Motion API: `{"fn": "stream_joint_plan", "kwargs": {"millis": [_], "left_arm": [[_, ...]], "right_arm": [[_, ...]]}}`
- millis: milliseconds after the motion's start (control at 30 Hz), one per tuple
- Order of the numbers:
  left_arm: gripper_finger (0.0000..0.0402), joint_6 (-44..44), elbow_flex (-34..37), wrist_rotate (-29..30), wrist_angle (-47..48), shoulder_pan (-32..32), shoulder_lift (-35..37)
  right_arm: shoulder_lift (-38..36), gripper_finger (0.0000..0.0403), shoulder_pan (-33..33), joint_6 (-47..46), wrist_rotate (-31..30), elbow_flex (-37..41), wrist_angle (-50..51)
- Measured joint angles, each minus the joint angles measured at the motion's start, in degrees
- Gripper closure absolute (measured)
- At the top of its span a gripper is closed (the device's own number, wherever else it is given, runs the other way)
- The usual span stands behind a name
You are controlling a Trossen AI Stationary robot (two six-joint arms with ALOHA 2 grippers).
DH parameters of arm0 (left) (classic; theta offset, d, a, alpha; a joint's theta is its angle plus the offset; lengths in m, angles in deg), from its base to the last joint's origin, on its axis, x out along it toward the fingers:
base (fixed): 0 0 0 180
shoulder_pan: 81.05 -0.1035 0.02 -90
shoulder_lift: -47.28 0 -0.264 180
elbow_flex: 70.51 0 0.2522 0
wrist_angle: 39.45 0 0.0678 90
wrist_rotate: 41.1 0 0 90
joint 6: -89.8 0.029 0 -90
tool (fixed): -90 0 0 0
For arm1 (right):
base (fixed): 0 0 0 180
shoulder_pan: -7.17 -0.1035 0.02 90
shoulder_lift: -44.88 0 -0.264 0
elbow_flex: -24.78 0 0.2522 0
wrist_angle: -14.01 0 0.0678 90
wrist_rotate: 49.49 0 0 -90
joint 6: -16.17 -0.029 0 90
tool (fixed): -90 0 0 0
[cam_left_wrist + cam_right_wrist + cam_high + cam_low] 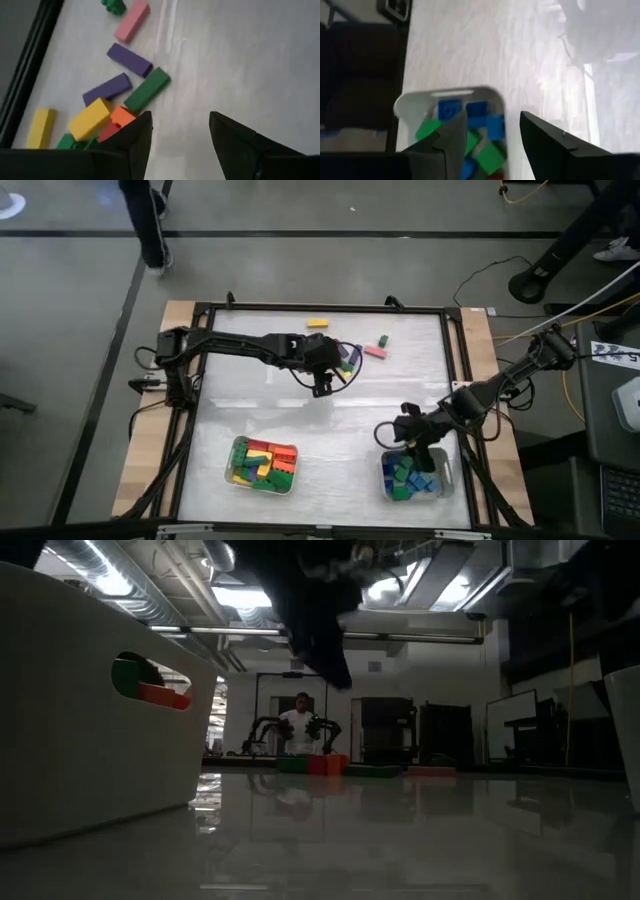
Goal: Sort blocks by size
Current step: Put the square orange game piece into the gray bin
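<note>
Filling most of the high view, the white table (330, 420) carries two pale trays along its lower edge. The left tray (229, 470), lower centre-left, holds red, yellow, green and orange blocks (265, 464), seemingly the longer ones; the right tray (443, 480), lower right, holds blue and green blocks (404, 479) that look short and squarish, so each tray appears to stand for one size.

The left arm reaches in from the left edge, and the left gripper (322, 383) hangs above centre with its fingers spread and nothing between them, just beside an unsorted cluster; it seems lined up for the next pick. The right gripper (414, 442) sits over the upper rim of the right tray, fingers apart and empty, probably placed there for a drop into that tray.

Loose blocks remain in the upper middle: a purple block (129, 59), a second purple block (106, 89), a green block (147, 90), a yellow block (90, 118) and an orange block (122, 115) lie close together near the left gripper. A pink block (375, 352) and small green block (383, 340) lie further right, and a lone yellow block (317, 324) lies near the top edge. Sorting looks well along, not finished.
</note>
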Motion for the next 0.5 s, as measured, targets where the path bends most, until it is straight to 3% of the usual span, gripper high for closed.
{"fn": "stream_joint_plan", "kwargs": {"millis": [267, 500], "left_arm": [[0.0219, 22.6, 0.0, 0.1, -2.2, -3.8, -9.3], [0.0219, 24.4, 0.0, 4.6, -7.6, -6.4, -14.2]], "right_arm": [[0.0, 0.0224, 3.0, 0.0, 0.5, 0.0, 0.1], [0.0, 0.0224, 3.2, 4.3, 0.5, 0.0, 0.1]]}}
